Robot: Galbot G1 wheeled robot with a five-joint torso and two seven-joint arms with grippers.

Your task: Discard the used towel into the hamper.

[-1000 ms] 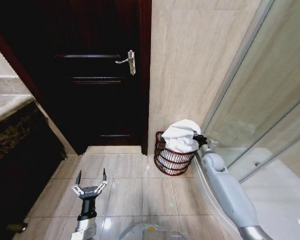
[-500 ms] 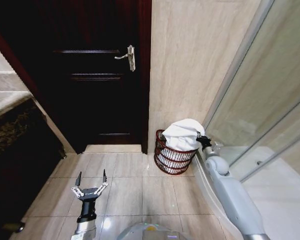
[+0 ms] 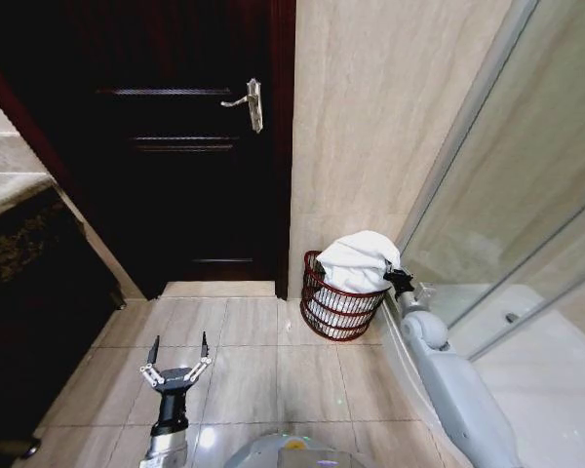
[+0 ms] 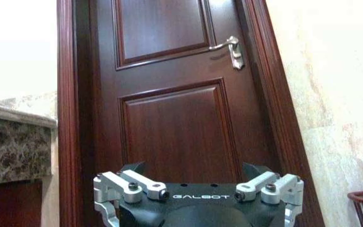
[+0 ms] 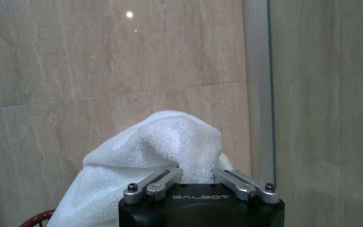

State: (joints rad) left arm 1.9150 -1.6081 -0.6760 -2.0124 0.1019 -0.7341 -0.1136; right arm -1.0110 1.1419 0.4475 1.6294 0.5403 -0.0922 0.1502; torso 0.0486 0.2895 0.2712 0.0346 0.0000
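Left end effector [image 3: 178,352], fingers spread and empty, hangs over the near floor. Farther off, the right end effector [image 3: 394,280], closed on the towel, adjoins the hamper [image 3: 333,310]; the towel [image 3: 356,263] mounds directly ahead, atop the rim.

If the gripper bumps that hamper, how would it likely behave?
The hamper would probably slide or tip: thin slats suggest it is light. The towel heaped above its rim likely makes it somewhat top-heavy. The right gripper is beside the rim.
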